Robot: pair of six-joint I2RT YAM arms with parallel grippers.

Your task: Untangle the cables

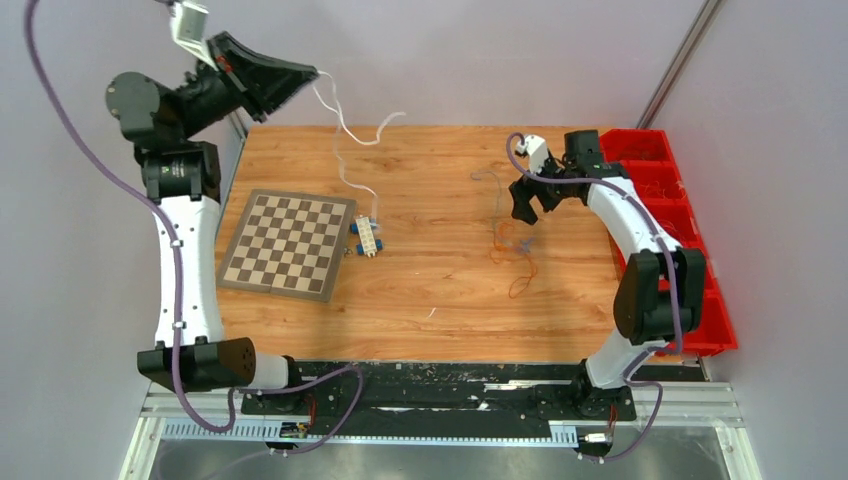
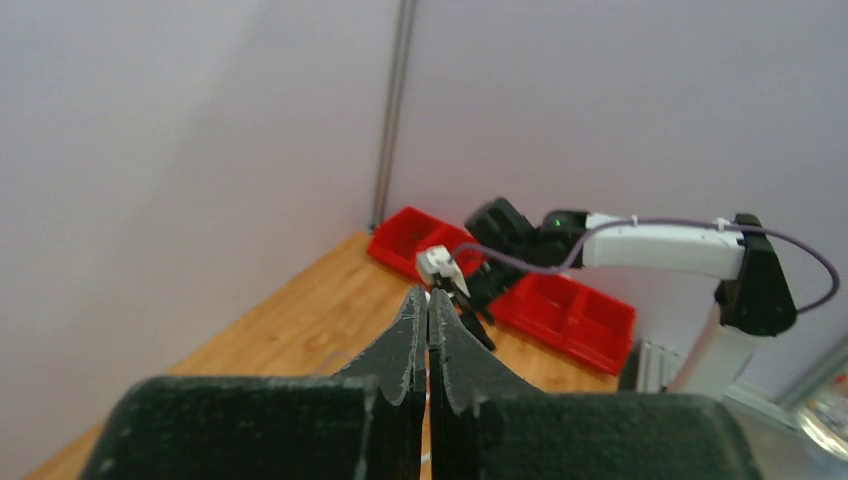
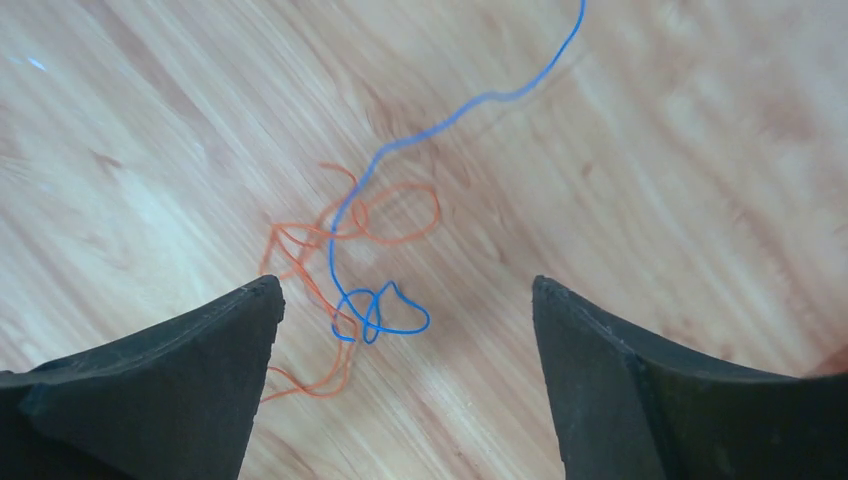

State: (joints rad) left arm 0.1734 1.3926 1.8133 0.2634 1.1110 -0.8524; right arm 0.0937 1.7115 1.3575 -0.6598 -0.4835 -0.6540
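Observation:
The white cable (image 1: 330, 100) runs from my left gripper (image 1: 312, 76), raised above the table's far left corner, down in front of a white and blue block (image 1: 367, 238). In the left wrist view that gripper (image 2: 428, 295) has its jaws pressed together, with a thin white strand between them. A loose tangle of orange and blue cables (image 1: 510, 250) lies right of centre, and a thin dark strand (image 1: 490, 180) lies behind it. My right gripper (image 1: 525, 205) hovers over the tangle. In the right wrist view it (image 3: 405, 290) is wide open and empty above the blue cable (image 3: 480, 98) and the orange cable (image 3: 437, 210).
A checkerboard (image 1: 288, 243) lies on the left of the wooden table. Red bins (image 1: 660, 180) line the right edge. A small white scrap (image 1: 432, 313) lies near the front. The walls stand close behind the table and to its left.

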